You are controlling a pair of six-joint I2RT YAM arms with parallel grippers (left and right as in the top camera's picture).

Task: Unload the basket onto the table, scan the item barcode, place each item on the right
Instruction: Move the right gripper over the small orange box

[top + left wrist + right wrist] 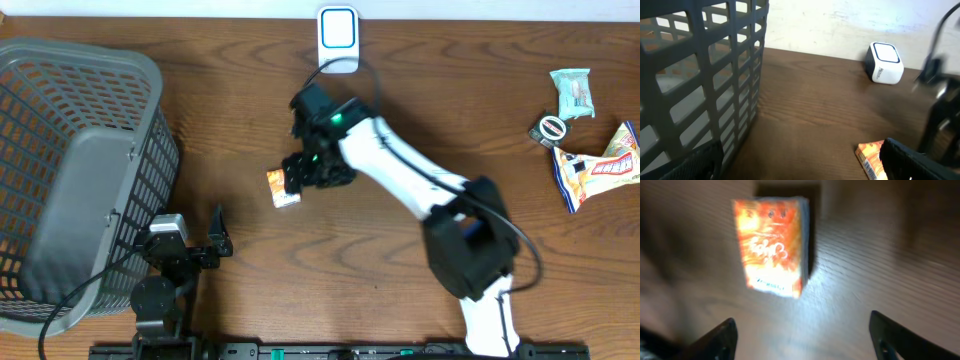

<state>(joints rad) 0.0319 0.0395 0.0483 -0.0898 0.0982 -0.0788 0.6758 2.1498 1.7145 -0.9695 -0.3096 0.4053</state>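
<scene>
Yet to be gripped: orange packet [283, 187], flat on the table in front of the scanner [338, 38], apart from it. Poised just over it, right gripper [805, 339], jaws spread wide, empty. Farther from the scanner, left gripper [212, 245], open, idle. Apparently nothing scanned; grasping, lifting and presenting the barcode all left.

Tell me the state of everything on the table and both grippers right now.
orange packet: lying flat on the table, not gripped.
right gripper: open, over the packet.
left gripper: open, holding nothing.
basket: upright, nothing visible inside.
scanner: standing at the far edge.
snack packets: lying at the right edge.
</scene>
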